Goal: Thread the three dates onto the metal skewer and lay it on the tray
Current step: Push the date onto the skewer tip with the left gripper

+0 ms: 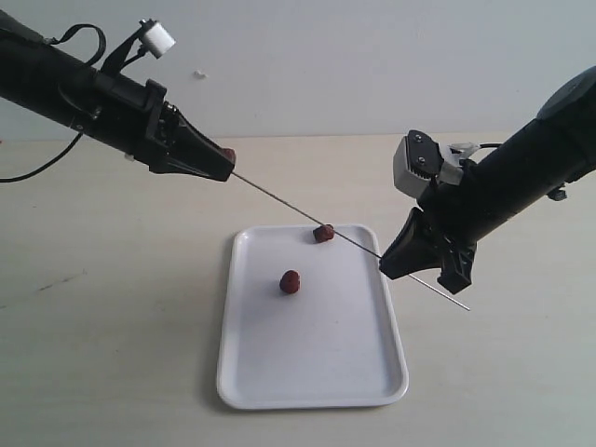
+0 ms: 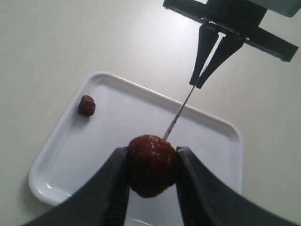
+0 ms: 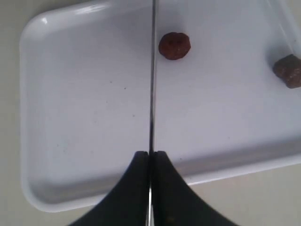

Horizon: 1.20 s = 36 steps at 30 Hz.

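One date (image 2: 151, 165), held in the left gripper's (image 1: 225, 166) jaws, meets the metal skewer's (image 1: 279, 198) tip, raised off the tray's (image 1: 326, 345) far corner. The right gripper's (image 1: 384, 264) jaws are pinched on the skewer over the tray's right rim. Two other dates (image 3: 174, 45) lie on the tray. Push along the skewer's axis through the date's centre.

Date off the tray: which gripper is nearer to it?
Left. The left gripper is clamped around that date. The right gripper pinches the skewer well down its length, by the tray rim.
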{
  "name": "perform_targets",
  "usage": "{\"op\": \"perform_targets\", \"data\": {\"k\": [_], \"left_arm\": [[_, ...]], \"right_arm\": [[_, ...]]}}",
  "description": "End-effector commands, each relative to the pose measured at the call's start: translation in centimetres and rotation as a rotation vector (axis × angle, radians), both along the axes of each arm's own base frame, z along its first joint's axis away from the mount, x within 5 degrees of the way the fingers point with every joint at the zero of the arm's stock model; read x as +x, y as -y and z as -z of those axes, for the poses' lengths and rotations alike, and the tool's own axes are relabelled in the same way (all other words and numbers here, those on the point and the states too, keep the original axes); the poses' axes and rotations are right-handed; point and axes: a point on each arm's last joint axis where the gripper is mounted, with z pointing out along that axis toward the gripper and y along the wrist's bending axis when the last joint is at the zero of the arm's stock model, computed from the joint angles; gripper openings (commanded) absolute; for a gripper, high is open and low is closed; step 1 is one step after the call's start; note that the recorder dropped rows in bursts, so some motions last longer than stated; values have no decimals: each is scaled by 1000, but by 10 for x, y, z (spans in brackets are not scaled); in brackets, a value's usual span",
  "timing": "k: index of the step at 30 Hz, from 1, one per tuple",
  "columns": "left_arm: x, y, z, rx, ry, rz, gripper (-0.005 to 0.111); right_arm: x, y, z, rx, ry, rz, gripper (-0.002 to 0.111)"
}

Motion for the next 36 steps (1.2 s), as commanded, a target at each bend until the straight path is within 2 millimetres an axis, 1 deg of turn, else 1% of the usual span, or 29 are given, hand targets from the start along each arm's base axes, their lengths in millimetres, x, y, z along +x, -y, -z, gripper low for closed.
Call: {"op": "perform_targets", "data": {"k": [1,5,9,15,23,29,36], "left_arm": [[3,-4,-5,2,25,-33,32],[6,-9,-5,3,30,-57,32],[6,-9,-5,1,30,-58,32],[5,-7,-8,-38,13,-49,32],[1,-4,-8,-43,-2,-17,32],[2,-3,-8,-32,12,-31,32],[5,-2,3,-23,-14,-28,32]], "right_arm": [[-1,0,0,10,-5,11,0],[-1,0,0,10,-5,11,0],[-1,0,0,10,-5,11,0],[-1,0,0,10,-5,11,0],[0,0,0,7,0,15,0],[0,0,0,8,-3,18,0],[0,0,0,9,-3,19,0]]}}
